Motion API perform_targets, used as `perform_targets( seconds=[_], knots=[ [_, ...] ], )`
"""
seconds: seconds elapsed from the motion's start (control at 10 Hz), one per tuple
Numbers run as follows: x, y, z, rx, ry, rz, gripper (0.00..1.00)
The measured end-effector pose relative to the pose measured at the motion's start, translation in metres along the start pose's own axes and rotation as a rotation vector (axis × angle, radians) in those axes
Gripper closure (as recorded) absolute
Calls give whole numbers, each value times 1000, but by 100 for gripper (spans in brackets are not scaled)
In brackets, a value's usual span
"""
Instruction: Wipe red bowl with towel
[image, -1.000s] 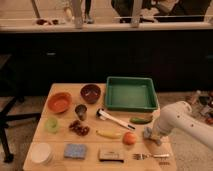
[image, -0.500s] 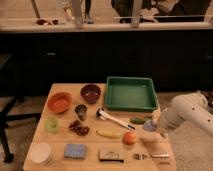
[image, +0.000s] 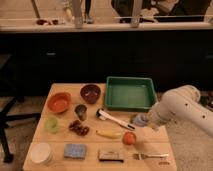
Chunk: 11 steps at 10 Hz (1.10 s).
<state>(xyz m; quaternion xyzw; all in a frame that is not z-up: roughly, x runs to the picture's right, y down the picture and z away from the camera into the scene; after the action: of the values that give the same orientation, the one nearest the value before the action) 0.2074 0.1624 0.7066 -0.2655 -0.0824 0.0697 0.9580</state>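
Note:
An orange-red bowl (image: 59, 102) sits at the table's left, with a dark maroon bowl (image: 90, 93) beside it to the right. My white arm (image: 184, 107) reaches in from the right. My gripper (image: 140, 120) hangs well above the table just in front of the green tray (image: 131, 93), far right of both bowls. A pale bluish-grey lump shows at the gripper's tip; I cannot tell whether it is the towel. A blue textured pad (image: 75, 150) lies near the front edge.
On the wooden table (image: 150, 146) are a can (image: 80, 111), a green cup (image: 51, 124), grapes (image: 78, 128), a long-handled brush (image: 115, 119), a banana (image: 108, 134), an orange fruit (image: 129, 138), a white round container (image: 40, 152), a small box (image: 111, 155) and a fork (image: 150, 156). A dark counter stands behind.
My arm has lifted and swung, and the gripper tip has shifted a little left and toward the tray's front. The things on the table have not moved.

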Motion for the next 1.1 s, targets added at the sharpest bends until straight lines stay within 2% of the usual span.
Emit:
perform_targets(
  seconds=[0.2, 0.3, 1.1],
  knots=[
    [-43, -10, -9, 17, -4, -60, 100],
    [-55, -13, -11, 20, -8, -74, 100],
    [-53, -13, -11, 21, -6, -73, 100]
  ],
)
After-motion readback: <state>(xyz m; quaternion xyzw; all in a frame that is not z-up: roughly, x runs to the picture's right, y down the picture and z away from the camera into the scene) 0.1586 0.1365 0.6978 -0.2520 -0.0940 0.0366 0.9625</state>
